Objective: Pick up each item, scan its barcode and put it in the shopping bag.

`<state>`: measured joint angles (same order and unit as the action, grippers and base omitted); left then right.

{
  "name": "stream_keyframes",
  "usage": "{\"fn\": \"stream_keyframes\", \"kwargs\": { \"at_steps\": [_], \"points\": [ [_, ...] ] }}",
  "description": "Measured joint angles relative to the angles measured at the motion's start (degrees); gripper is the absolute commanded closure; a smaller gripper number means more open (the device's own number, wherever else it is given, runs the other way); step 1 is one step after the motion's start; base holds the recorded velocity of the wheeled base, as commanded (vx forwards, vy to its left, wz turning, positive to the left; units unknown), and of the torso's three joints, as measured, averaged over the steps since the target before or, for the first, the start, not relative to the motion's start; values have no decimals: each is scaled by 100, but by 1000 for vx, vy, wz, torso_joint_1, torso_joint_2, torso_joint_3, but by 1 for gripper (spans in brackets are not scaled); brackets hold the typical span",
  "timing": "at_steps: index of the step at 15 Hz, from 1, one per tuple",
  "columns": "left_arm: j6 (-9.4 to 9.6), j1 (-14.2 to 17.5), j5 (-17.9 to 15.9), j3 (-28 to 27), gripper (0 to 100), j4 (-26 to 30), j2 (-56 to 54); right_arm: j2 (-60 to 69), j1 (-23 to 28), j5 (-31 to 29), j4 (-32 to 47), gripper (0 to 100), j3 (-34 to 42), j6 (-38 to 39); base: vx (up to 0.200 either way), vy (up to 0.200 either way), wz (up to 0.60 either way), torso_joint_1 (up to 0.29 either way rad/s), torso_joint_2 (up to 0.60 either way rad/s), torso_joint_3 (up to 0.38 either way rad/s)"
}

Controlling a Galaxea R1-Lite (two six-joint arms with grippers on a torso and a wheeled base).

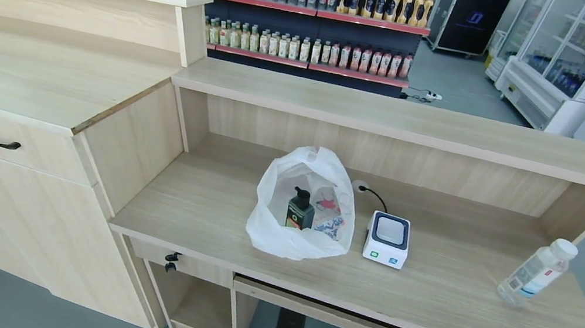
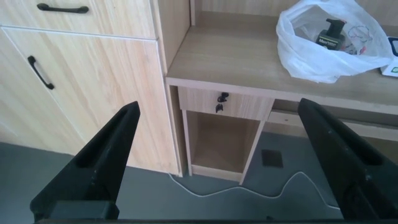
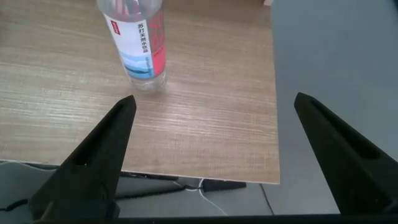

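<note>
The water bottle (image 1: 537,271) is the one item I can see left out on the desk (image 1: 443,290). It stands near the right end, well apart from the scanner (image 1: 387,238) and the shopping bag (image 1: 266,231). My right pincer (image 3: 214,158) is released, fingers spread wide, and hangs just off the desk's front right corner. From there the bottle lies ahead and towards my left, off-centre from the gap and not yet between the fingers. I take its long axis as upright, though the wide head view makes it look tilted, so I hedge on that. The right arm is plainly the nearer one. The left pincer (image 2: 217,165) is also released, off the desk's left front, far from the bottle.

The bottle is a clear plastic cylinder, smooth and round, with a white cap and a red-and-blue label wrapped round the body. I expect it could slip or tip if pinched high. The desk is pale wood-grain laminate, flat and matte. The scanner is a small white box with a dark glass window facing up. Just beside it, the bag is thin, crinkled white film with its mouth open upward and a dark bottle (image 1: 300,211) already inside.
</note>
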<state>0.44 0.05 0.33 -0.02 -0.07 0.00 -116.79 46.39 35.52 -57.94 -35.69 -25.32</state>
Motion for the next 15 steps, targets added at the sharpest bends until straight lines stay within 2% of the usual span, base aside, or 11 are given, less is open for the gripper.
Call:
{"fn": "stream_keyframes", "kwargs": {
  "at_steps": [6,15],
  "points": [
    [0,0,-1,0,0,0,0,-586,-584,-49,-197,0,-507,245,0,0,0,0,0,0],
    [0,5,0,0,0,0,0,-1348,-1119,-217,-334,0,-1150,252,0,0,0,0,0,0]
  ]
}}
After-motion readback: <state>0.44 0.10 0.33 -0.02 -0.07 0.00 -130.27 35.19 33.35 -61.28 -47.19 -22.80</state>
